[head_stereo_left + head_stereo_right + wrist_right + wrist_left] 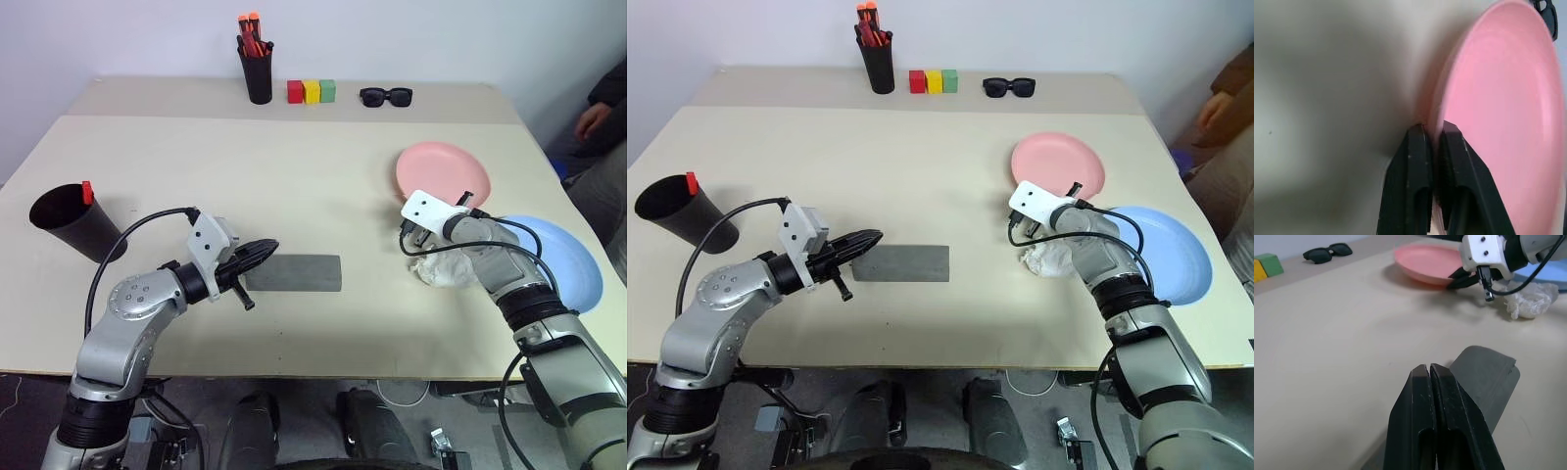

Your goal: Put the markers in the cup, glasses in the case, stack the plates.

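Observation:
The pink plate [443,173] lies at the right of the table. My right gripper [1432,128] is shut on its near-left rim. Beside it, nearer me, the light blue plate [554,259] lies flat under my right forearm. The grey case [299,273] lies closed in the middle. My left gripper [265,252] is shut and holds nothing, its tips just over the case's left end. The black cup [73,220] stands at the left with a marker's red cap [87,192] showing above its rim. The glasses are at the back of the table.
A crumpled white tissue [446,269] lies under my right wrist. Along the back stand a small black cup of orange-red pens [257,69], three coloured blocks [311,91] and black sunglasses [385,96]. A person [598,113] sits at the right edge.

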Controlling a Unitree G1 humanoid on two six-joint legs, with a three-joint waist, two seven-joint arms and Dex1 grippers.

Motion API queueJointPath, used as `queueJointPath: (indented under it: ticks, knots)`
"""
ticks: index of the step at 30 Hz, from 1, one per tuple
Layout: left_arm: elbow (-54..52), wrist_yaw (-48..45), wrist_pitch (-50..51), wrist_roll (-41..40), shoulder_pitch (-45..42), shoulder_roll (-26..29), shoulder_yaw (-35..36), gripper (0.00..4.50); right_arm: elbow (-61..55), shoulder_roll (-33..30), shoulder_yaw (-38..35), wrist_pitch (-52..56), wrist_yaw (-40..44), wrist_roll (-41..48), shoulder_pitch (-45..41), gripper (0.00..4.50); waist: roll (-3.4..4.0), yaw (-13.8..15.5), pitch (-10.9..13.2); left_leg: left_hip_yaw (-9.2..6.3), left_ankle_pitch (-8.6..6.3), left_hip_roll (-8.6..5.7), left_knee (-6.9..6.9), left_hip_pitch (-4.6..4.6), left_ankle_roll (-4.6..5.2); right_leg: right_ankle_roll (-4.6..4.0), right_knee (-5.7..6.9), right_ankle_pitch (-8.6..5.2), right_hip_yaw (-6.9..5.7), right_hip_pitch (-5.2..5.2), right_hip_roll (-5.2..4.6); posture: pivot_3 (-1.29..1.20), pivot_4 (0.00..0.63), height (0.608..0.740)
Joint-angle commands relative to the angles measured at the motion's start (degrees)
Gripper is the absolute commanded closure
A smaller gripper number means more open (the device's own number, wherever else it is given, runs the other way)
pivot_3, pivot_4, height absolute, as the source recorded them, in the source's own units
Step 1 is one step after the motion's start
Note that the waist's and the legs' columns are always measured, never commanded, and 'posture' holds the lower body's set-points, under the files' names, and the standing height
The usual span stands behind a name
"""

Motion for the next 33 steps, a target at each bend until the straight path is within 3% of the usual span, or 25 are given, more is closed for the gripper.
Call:
queueJointPath:
  ticks: [1,6,10,16,19,23,28,33]
  knots:
    - [-1.3,-0.1,-1.7,-0.6,-0.1,-0.1,-0.9,4.50,-8.9,-4.9,-4.3,-1.3,0.1,-0.8,0.5,4.47,0.07,0.1,0.0,0.00,0.00,0.00,0.00,-0.01,0.00,0.00,0.00,0.00,0.00,-0.01,0.00,0.00,0.150,0.722]
    - [2.2,-2.5,-3.2,-1.0,-2.5,-0.2,-2.8,4.50,-25.9,-13.2,-15.3,3.6,7.8,6.3,9.3,4.47,0.11,0.7,0.1,-0.01,0.00,-0.02,-0.01,-0.02,0.00,0.01,-0.02,0.00,0.00,0.00,-0.02,0.00,0.150,0.722]
    - [7.8,-5.4,-5.7,-0.4,-5.7,-0.6,-5.1,4.50,-40.0,-21.8,-28.5,9.0,17.3,11.4,25.5,4.47,0.13,0.9,0.0,-0.08,-0.01,-0.03,-0.01,0.00,0.01,0.02,-0.07,-0.01,-0.06,0.10,-0.01,0.00,0.150,0.722]
    - [13.3,-7.7,-8.7,0.2,-9.7,-2.4,-7.8,4.50,-51.2,-23.6,-41.6,16.2,25.8,15.8,44.7,4.47,0.19,-0.2,0.0,-0.07,-0.02,-0.04,0.00,0.15,0.02,0.03,-0.11,-0.02,-0.01,0.21,0.01,0.00,0.150,0.722]
    - [14.2,-8.0,-9.1,0.4,-10.5,-3.2,-8.7,4.50,-52.1,-23.6,-43.1,18.7,27.9,16.5,49.4,3.56,0.20,-0.7,0.0,-0.07,-0.01,-0.04,0.00,0.29,0.02,0.03,-0.09,-0.02,0.02,0.31,0.02,0.00,0.150,0.722]
    - [14.2,-8.2,-9.5,0.5,-9.7,-3.0,-8.6,4.50,-53.7,-23.1,-43.3,17.4,27.5,17.0,49.9,1.66,0.20,-1.2,0.0,-0.09,-0.01,-0.05,0.00,0.33,0.02,0.03,-0.09,-0.03,0.02,0.35,0.02,0.00,0.150,0.722]
    - [13.6,-7.7,-9.6,0.5,-8.3,-2.6,-8.1,4.50,-55.6,-21.4,-40.9,17.0,28.4,21.7,46.7,1.66,0.20,-1.2,0.0,-0.11,-0.01,-0.05,-0.01,0.32,0.02,0.03,-0.09,-0.03,0.02,0.35,0.02,0.00,0.150,0.722]
    - [12.3,-6.1,-9.5,0.6,-6.9,-2.6,-7.3,4.50,-53.8,-18.0,-31.0,14.3,26.1,20.8,42.1,1.66,0.13,-1.1,0.0,-0.12,-0.01,-0.06,0.00,0.32,0.02,0.01,-0.09,-0.04,0.02,0.37,0.01,0.00,0.150,0.722]
